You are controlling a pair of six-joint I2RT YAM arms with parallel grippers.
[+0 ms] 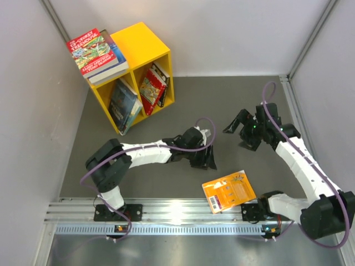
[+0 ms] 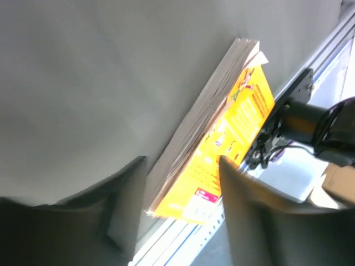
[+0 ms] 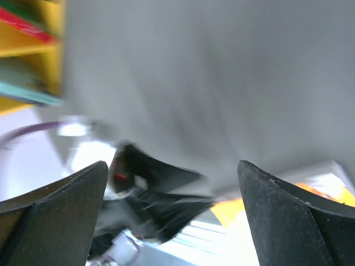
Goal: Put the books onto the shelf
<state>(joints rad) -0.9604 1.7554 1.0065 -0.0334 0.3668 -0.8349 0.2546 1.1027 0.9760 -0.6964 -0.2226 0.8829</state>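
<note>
Glossy yellow box shelf [image 1: 145,41] at far left, with paperbacks [image 1: 95,52] stacked flat on top and leaning in both bays. The left pincer [image 1: 209,162] – black jaws partly apart, empty – hangs just behind the orange book [image 1: 228,191], flat on the grey mat [image 1: 183,111] against the ribbed rail [image 1: 166,210]. The right pincer [image 1: 237,138] gapes wide, empty – open mat around it.

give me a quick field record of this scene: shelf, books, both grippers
shelf: yellow, two compartments, far left corner of the table
on top of shelf: stack of books, red cartoon cover uppermost
left compartment: blue-covered books on edge
right compartment: red-covered books on edge
loose: orange book, flat on the table by the near rail
left gripper: open, empty, just beyond the orange book
right gripper: wide open, empty, over bare table
</note>
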